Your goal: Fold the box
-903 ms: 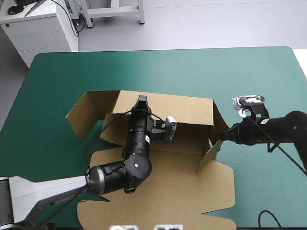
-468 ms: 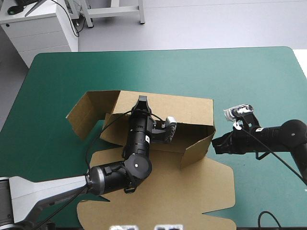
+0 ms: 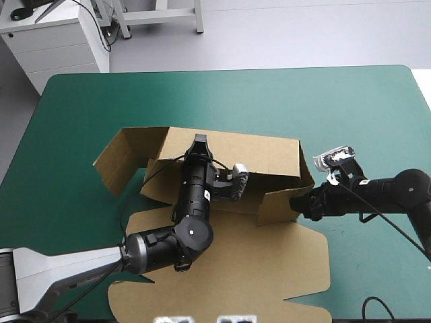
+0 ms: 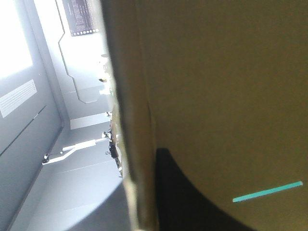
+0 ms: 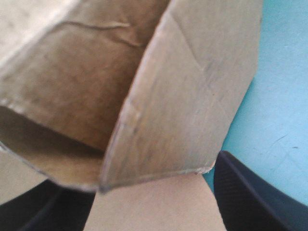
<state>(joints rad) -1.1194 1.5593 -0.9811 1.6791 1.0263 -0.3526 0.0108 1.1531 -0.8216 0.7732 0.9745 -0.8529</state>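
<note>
The brown box [image 3: 266, 183] sits partly formed at the centre of the teal-green cover [image 3: 337, 101], its left flap [image 3: 114, 158] splayed outward at centre left, the left gripper [image 3: 200, 142] pinching the top edge of the raised rear wall [image 3: 256, 153]. At centre right the right gripper [image 3: 301, 202], fingers [image 5: 255, 197] spread, presses the right flap [image 3: 276, 205] inward. Judged midway, with 1 wall up: the left flap and the lid [image 3: 222, 269], flat at lower centre, remain.
</note>
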